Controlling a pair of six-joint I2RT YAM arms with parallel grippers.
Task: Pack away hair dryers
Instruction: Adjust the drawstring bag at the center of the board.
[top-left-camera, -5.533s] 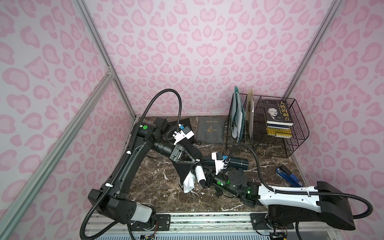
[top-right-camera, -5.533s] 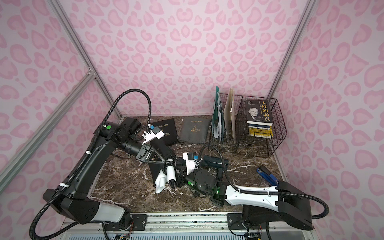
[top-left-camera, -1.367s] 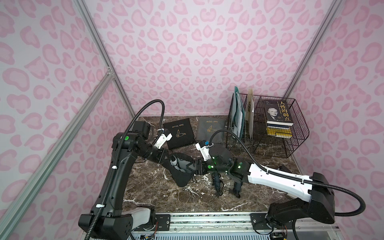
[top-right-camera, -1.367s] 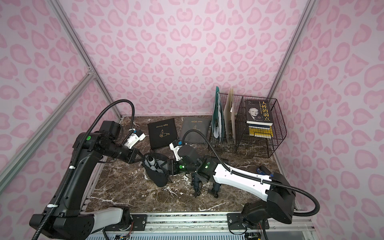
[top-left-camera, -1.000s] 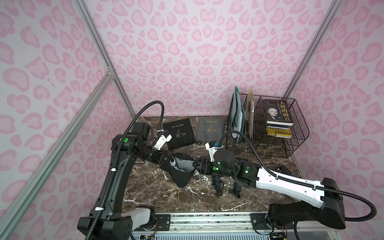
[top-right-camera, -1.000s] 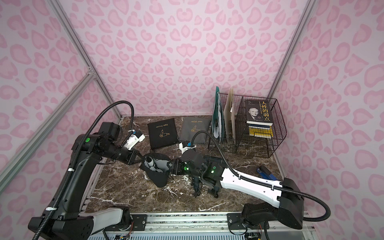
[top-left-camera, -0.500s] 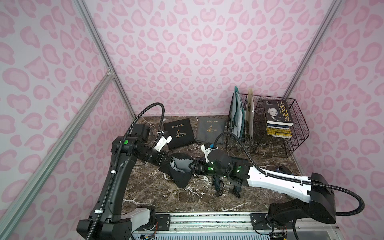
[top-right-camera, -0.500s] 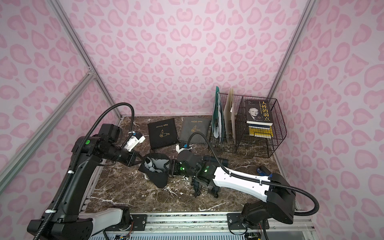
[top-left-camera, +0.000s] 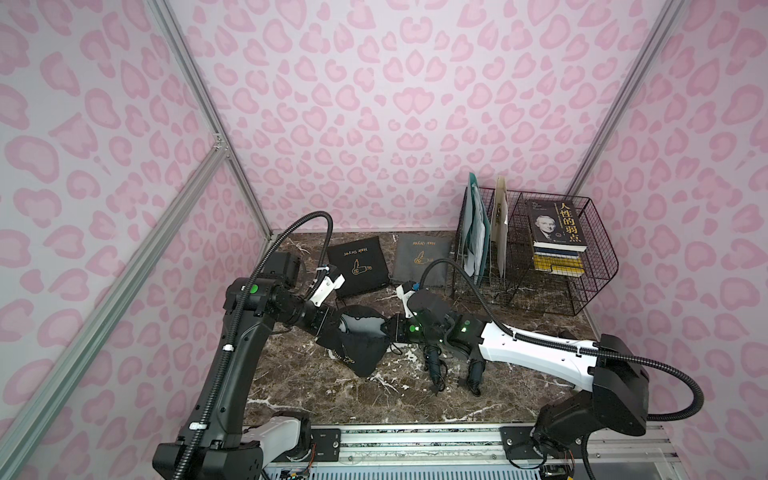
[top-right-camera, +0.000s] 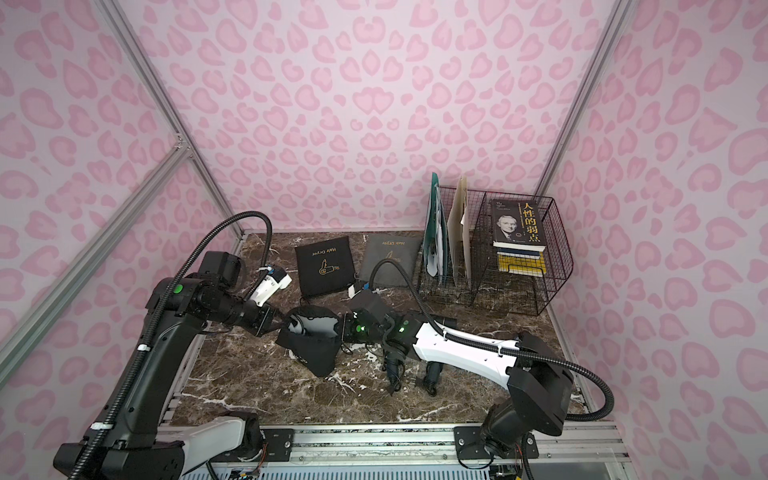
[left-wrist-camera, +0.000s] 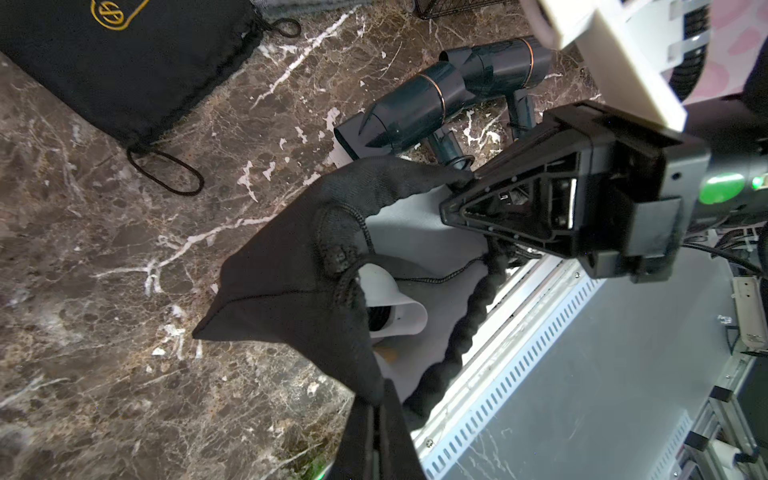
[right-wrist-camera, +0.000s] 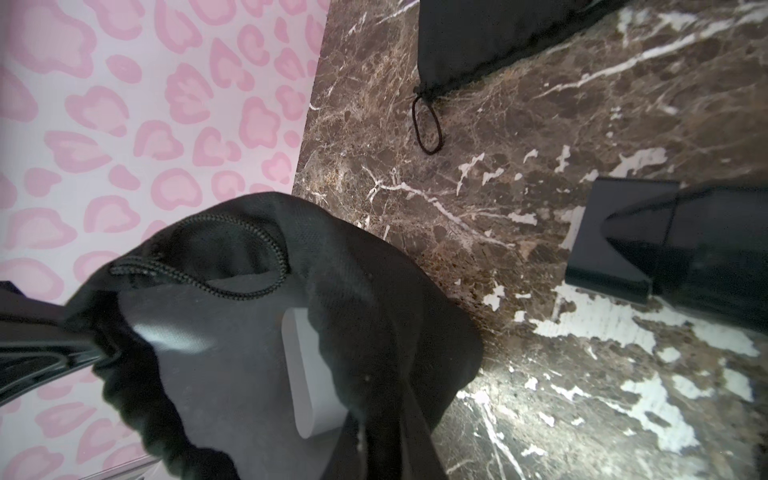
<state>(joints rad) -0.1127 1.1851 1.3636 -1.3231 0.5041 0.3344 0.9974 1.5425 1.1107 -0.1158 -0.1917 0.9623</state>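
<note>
A black drawstring pouch (top-left-camera: 361, 347) (top-right-camera: 316, 349) hangs stretched between my two grippers just above the marble table. My left gripper (top-left-camera: 332, 328) (left-wrist-camera: 376, 409) is shut on one side of its rim. My right gripper (top-left-camera: 392, 330) (right-wrist-camera: 399, 399) is shut on the opposite side of the rim, its tip (left-wrist-camera: 469, 187) pinching the cloth. The white hair dryer (left-wrist-camera: 395, 307) (right-wrist-camera: 307, 374) lies inside the pouch against the grey lining, only its nozzle showing. Two dark teal hair dryers (left-wrist-camera: 419, 104) (left-wrist-camera: 507, 62) lie on the table under my right arm, their handles and cords (top-left-camera: 432, 365) (top-left-camera: 473, 374) towards the front.
A flat black pouch (top-left-camera: 359, 266) and a flat grey pouch (top-left-camera: 422, 257) lie at the back of the table. A black wire rack (top-left-camera: 598, 266) with folders and stacked books stands at the back right. Pink patterned walls close in three sides.
My right gripper, open by the pouch's mouth half a second ago, has shut on the rim. The left gripper has kept its hold. Earlier the white dryer stood half out of the pouch.
</note>
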